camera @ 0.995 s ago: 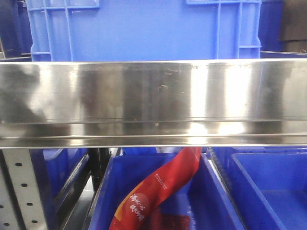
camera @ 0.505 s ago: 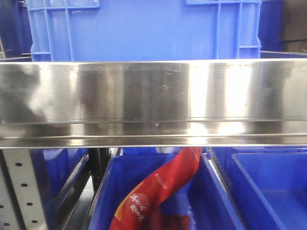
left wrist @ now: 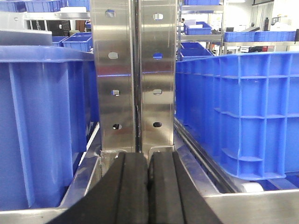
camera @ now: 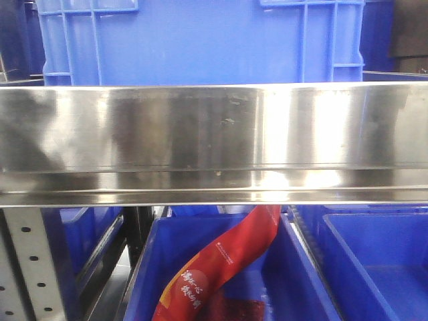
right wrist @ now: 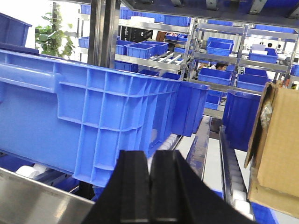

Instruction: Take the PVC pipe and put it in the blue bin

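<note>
Steel shelving fills the front view: a broad stainless rail [camera: 214,144] runs edge to edge, with a large blue bin [camera: 200,40] standing on the level above it and a lower blue bin [camera: 150,267] beneath, in which a red printed package [camera: 221,264] leans diagonally from lower left to upper right. Another blue bin [camera: 374,261] sits just beside it at right.

At the left wrist, the left gripper [left wrist: 148,186] has its black fingers [left wrist: 128,191] clenched pad to pad with nothing between them, pointed at a perforated steel upright [left wrist: 133,74]. Blue crates stand on either side of that post: a plain-sided one [left wrist: 42,126] at left and a ribbed crate [left wrist: 243,112] at right, both on the shelf.

At the right wrist, the right gripper [right wrist: 150,186] is likewise closed, its fingers [right wrist: 133,186] pressed together and empty. Ahead of it a ribbed blue crate [right wrist: 93,116] rests on white rollers [right wrist: 28,171]; a torn cardboard box [right wrist: 275,144] stands at the right edge, with more racks of blue bins well behind.

PVC pipe, the object of the task, appears in none of the three views, so its whereabouts cannot be told.
</note>
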